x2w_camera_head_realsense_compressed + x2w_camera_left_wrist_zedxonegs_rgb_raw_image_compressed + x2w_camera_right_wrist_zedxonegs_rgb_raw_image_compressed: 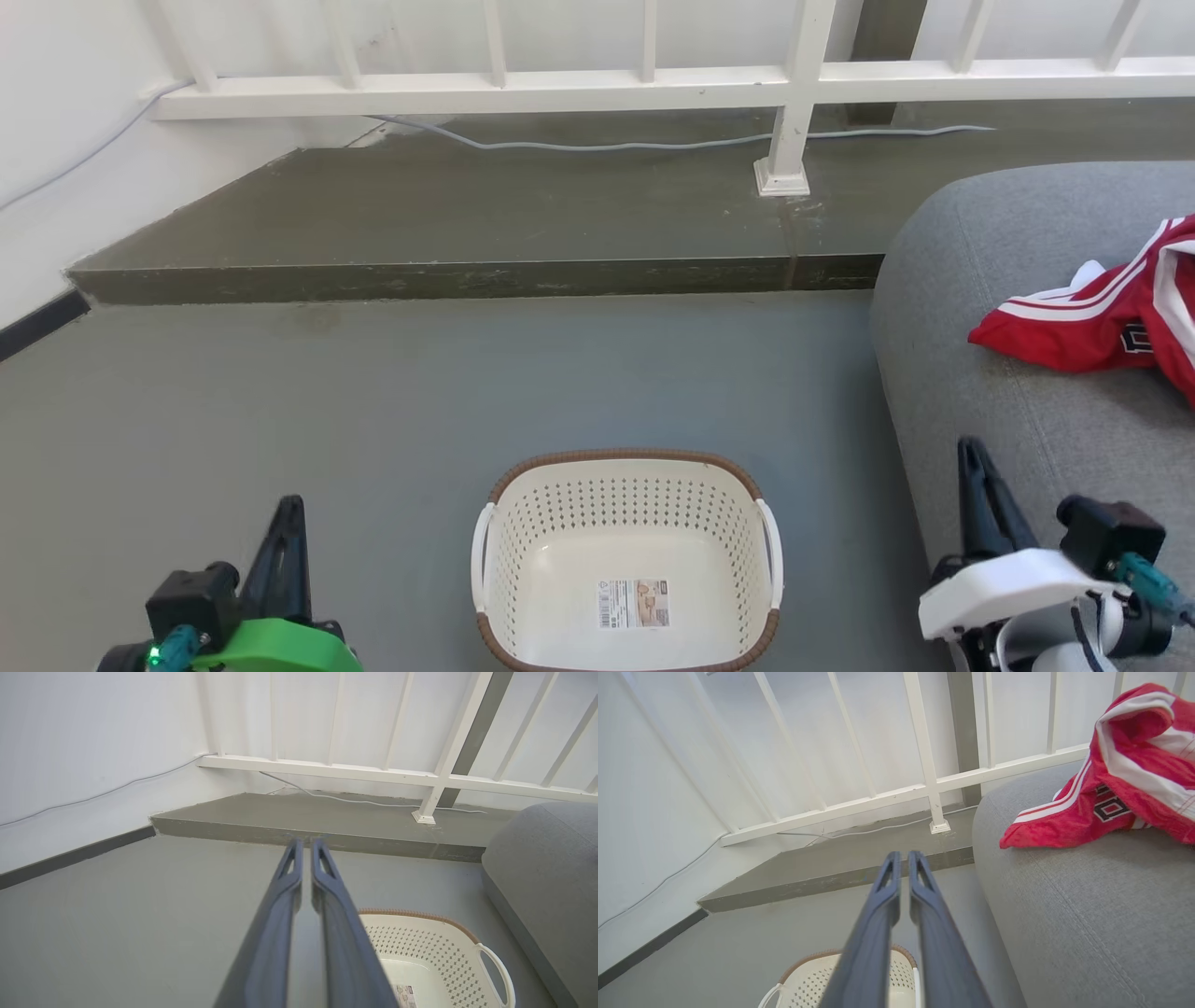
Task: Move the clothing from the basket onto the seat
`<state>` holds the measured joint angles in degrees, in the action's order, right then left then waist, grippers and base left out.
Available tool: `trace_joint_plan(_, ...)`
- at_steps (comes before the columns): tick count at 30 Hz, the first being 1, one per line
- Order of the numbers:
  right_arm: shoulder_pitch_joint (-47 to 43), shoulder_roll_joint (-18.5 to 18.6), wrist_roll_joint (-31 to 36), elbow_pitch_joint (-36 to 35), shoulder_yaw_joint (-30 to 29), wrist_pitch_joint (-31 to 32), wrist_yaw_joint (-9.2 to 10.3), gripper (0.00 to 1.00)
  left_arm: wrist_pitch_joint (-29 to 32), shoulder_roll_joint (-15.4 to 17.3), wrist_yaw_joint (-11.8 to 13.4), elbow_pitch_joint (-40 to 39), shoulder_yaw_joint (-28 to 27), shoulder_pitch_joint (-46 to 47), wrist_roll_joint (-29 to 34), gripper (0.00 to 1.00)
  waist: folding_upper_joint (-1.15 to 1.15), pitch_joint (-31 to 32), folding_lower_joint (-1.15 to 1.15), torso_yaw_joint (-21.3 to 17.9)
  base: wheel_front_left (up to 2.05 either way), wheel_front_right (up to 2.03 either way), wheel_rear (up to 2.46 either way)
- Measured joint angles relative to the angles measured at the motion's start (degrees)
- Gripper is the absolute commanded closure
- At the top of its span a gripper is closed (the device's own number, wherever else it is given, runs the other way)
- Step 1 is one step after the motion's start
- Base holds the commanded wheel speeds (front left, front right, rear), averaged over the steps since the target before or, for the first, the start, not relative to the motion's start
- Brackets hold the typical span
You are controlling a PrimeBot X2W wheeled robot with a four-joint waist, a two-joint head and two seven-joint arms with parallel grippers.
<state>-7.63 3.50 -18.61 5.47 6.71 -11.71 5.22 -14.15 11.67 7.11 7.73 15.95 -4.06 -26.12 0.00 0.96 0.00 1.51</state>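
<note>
The basket (625, 455) is empty, the clothing (1092, 327) lies on the seat (1008, 420) right of it — so the left hand (291, 509) and right hand (971, 450), both pinched narrow on nothing, likely need only rest beside the basket.

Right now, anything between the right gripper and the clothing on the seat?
Nothing visible. Only bare seat lies between the right gripper and the clothing, which already rests on that seat. The basket holds just its label.
</note>
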Motion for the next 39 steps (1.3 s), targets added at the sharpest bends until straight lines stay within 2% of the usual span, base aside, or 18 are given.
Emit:
trace_joint_plan(9, -0.5, -0.1, -4.0, 0.5, -0.1, 0.2, -0.68, 1.0, 0.6, -0.9, -0.7, 0.4, -0.6, -0.8, -4.1, 1.0, 0.0, -0.1, 0.0, -0.1, 0.0, 0.0, 0.0)
trace_joint_plan(18, -0.4, -0.1, -12.6, 0.5, -1.1, 1.7, -1.7, 1.0, 2.6, -1.7, -1.7, 0.4, -2.2, -0.7, -10.9, 1.0, 0.0, -0.2, 0.0, -0.3, 0.0, 0.0, 0.0)
trace_joint_plan(39, 1.6, -0.2, -27.2, 2.3, -3.7, 5.2, -3.74, 1.0, 6.5, -3.1, -4.6, 1.4, -6.0, -0.5, -23.9, 1.0, 0.0, -0.5, 0.0, -0.6, 0.0, 0.0, 0.0)
